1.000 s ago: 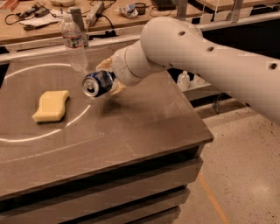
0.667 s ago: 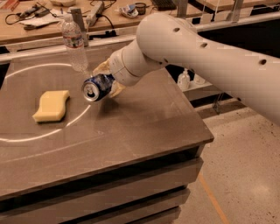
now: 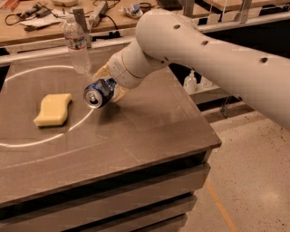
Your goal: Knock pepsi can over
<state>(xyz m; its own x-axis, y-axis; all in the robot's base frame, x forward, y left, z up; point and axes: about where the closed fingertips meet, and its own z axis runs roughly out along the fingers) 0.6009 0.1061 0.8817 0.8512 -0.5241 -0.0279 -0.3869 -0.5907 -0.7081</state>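
Over the table [image 3: 154, 136], the end effector [image 3: 109, 83] releases the pepsi can [image 3: 99, 93], right of the sponge [image 3: 53, 108], before the water bottle [image 3: 77, 45].

The white arm [image 3: 213, 54] extended in from the right, sloping down and leftward to a thick, rounded wrist [image 3: 133, 68]. At its tip, left of centre in the camera view, the gripper [image 3: 108, 84] had its pale fingers [image 3: 102, 71] opening on either side of the tilted pepsi can [image 3: 97, 93].

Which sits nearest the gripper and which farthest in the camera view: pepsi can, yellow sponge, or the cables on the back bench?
1. pepsi can: right at the gripper, over mid-table.
2. yellow sponge: on the table, toward the picture's left.
3. cables: back bench, top-left corner.
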